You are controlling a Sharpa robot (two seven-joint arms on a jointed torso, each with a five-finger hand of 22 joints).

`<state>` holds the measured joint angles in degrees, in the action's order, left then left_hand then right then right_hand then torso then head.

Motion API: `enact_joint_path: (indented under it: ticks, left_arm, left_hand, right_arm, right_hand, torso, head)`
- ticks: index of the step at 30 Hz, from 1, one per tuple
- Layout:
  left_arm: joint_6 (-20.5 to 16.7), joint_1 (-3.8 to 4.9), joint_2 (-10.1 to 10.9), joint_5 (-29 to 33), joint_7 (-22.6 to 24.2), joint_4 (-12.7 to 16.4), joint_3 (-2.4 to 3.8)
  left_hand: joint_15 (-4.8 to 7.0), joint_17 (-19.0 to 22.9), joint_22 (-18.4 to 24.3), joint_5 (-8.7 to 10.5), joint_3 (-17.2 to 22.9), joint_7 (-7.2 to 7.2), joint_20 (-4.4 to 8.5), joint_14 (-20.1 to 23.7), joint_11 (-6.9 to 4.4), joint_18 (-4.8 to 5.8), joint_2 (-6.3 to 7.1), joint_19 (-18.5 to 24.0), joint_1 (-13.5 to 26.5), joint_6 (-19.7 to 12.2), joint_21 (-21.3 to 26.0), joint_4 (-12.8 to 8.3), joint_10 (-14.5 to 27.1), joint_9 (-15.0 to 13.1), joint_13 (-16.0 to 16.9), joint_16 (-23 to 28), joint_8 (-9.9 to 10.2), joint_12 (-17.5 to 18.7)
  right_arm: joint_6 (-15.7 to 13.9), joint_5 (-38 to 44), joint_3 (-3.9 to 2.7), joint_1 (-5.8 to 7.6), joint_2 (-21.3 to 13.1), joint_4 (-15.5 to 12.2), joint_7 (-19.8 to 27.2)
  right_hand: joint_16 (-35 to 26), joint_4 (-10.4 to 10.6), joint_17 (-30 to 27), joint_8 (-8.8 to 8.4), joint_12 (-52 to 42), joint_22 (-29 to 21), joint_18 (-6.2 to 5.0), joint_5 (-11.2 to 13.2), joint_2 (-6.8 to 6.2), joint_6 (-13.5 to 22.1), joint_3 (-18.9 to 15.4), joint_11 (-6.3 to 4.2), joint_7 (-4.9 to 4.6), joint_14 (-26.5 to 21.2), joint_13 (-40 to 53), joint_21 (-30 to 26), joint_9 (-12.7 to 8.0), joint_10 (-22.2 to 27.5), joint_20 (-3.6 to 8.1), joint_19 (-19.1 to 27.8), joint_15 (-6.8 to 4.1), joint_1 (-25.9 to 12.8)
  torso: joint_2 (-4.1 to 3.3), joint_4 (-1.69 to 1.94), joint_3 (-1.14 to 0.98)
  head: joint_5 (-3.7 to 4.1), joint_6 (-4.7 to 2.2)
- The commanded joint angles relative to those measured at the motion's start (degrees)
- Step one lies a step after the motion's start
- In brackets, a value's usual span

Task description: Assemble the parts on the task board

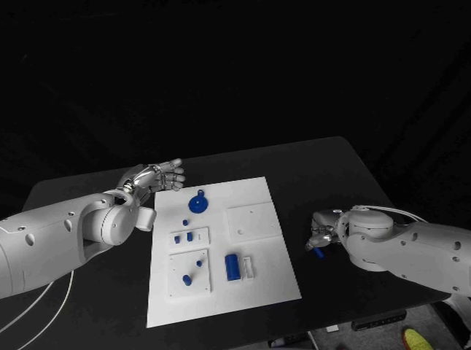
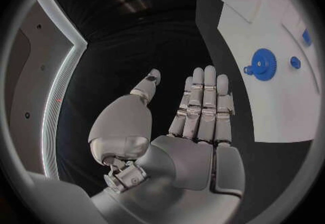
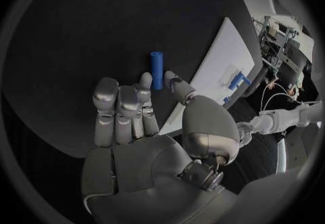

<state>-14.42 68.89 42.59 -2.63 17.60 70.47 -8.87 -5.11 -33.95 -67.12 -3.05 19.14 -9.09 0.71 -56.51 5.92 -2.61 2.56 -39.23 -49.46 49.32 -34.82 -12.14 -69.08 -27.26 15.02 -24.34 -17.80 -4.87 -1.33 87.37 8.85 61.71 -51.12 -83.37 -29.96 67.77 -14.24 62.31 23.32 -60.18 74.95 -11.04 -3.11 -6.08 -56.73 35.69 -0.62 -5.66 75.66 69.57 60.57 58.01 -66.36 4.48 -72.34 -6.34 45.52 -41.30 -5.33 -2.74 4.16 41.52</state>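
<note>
Currently: blue cylinder peg (image 3: 156, 70) lies on desk (image 1: 330, 168) just right of task board (image 1: 262, 292), at right hand (image 3: 129, 110) fingertips, fingers half-curled, prob. not yet gripping; small, rigid, light, smooth, may roll—pinch mid-length; left hand (image 2: 196, 110) flat, released.

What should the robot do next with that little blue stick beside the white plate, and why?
Probably close the right hand on the blue cylinder. It lies on the black table off the task board, just past the fingers, unheld. The left hand is open and idle.
</note>
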Motion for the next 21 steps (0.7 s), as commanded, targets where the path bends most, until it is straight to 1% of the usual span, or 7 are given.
enact_joint_path:
  ticks: [1,6,9,13,16,19,21]
  left_arm:
    - [0.8,0.02,-0.01,0.3,-0.06,0.48,0.03]
    - [0.66,0.02,0.03,0.3,-0.14,0.35,0.03]
    - [0.56,0.02,0.04,0.3,-0.22,0.28,0.03]
    - [0.59,0.02,0.05,0.3,-0.29,0.29,0.03]
    - [0.53,0.02,0.06,0.3,-0.34,0.3,0.03]
    - [0.49,0.02,0.03,0.3,-0.38,0.3,0.03]
    - [0.43,0.02,-0.01,0.3,-0.4,0.24,0.03]
  left_hand:
    - [-0.02,-0.06,-0.05,0.05,-0.15,0.04,-0.15,-0.48,-0.08,-1.09,-0.28,-0.42,0.15,0.24,0.27,0.03,-0.28,0.07,0.05,0.19,-0.17,-0.16]
    - [-0.02,-0.07,-0.06,0.05,-0.15,0.04,-0.14,-0.48,-0.08,-1.1,-0.31,-0.42,0.16,0.24,0.28,0.04,-0.27,0.08,0.05,0.2,-0.17,-0.15]
    - [-0.02,-0.08,-0.06,0.05,-0.14,0.04,-0.14,-0.48,-0.08,-1.1,-0.33,-0.42,0.15,0.24,0.29,0.03,-0.27,0.08,0.05,0.22,-0.17,-0.15]
    - [-0.02,-0.1,-0.07,0.05,-0.13,0.04,-0.13,-0.48,-0.08,-1.11,-0.35,-0.42,0.13,0.24,0.3,0.03,-0.26,0.09,0.05,0.23,-0.17,-0.14]
    - [-0.02,-0.11,-0.07,0.05,-0.13,0.04,-0.13,-0.48,-0.08,-1.11,-0.38,-0.42,0.12,0.23,0.31,0.02,-0.26,0.09,0.05,0.24,-0.17,-0.14]
    - [-0.01,-0.12,-0.08,0.05,-0.12,0.04,-0.13,-0.49,-0.08,-1.11,-0.4,-0.43,0.12,0.23,0.31,0.03,-0.26,0.09,0.05,0.25,-0.17,-0.14]
    - [-0.01,-0.13,-0.09,0.05,-0.12,0.04,-0.13,-0.49,-0.07,-1.11,-0.44,-0.43,0.13,0.23,0.32,0.04,-0.25,0.1,0.05,0.27,-0.17,-0.13]
  right_arm:
    - [5.08,5.84,1.34,-2.45,0.87,0.9,-0.58]
    - [6.27,5.86,1.36,-2.84,0.82,0.76,-0.94]
    - [8.15,5.8,1.36,-2.84,0.69,0.82,-1.37]
    - [8.39,5.52,1.38,-2.85,0.59,1.01,-1.34]
    - [8.22,3.41,1.38,-2.86,0.46,1.29,-1.33]
    - [7.05,-3.69,1.38,-2.86,0.33,2.1,-1.01]
    - [5.95,-8.97,1.37,-2.86,0.2,2.89,-0.58]
  right_hand:
    - [0.03,-0.72,-0.05,-7.22,-0.29,0.85,-3.96,0.31,0.4,-0.5,0.26,-0.12,0.04,-0.07,-0.09,0.28,-24.56,-0.37,-0.07,0.38,-0.33,0.66]
    - [0.03,-2.18,-0.11,-7.34,-0.18,0.86,-3.83,0.29,0.72,-0.73,2.4,-0.17,0.1,-0.06,-0.21,0.34,-24.83,-0.47,-0.18,0.48,-0.37,3.61]
    - [0.01,-2.42,-0.16,-7.52,-0.1,0.92,-3.95,0.3,-0.42,-0.76,5.1,-0.11,0.03,-0.08,-0.27,0.48,-25.1,-0.49,-0.26,0.59,-0.32,7.64]
    - [-0.02,-2.37,-0.23,-7.69,-0.01,0.95,-3.95,0.26,-1.41,-0.77,5.9,0.05,-0.14,-0.11,-0.3,0.61,-25.37,-0.37,-0.65,0.72,-0.13,8.87]
    - [-0.04,-2.51,-0.3,-7.76,0.01,0.97,-3.96,-0.12,-0.83,-0.97,7.1,0.08,-0.15,-0.1,-0.32,0.68,-25.63,-0.36,-0.86,0.87,-0.07,10.84]
    - [-0.02,-2.43,-0.33,-7.74,-0.02,0.98,-3.95,-1.33,0.11,-1.38,8.08,0.08,-0.15,-0.09,-0.34,0.78,-25.86,-0.46,-1.18,0.97,-0.04,11.51]
    - [0.05,-2.32,-0.33,-7.69,-0.06,0.96,-3.96,-2.68,0.85,-1.75,8.54,0.05,-0.12,-0.03,-0.37,0.92,-26.05,-0.64,-1.47,0.85,-0.03,10.83]
  torso:
    - [0.0,0.01,0.02]
    - [0.04,-0.07,-0.01]
    - [0.04,-0.1,-0.01]
    - [0.05,-0.05,-0.01]
    - [0.03,-0.06,-0.03]
    - [0.05,-0.05,-0.01]
    - [0.06,-0.05,0.01]
  head:
    - [-0.01,0.2]
    - [-0.24,0.53]
    - [-0.19,0.63]
    - [-0.09,0.81]
    - [-0.03,1.01]
    - [0.06,1.14]
    - [0.05,1.16]
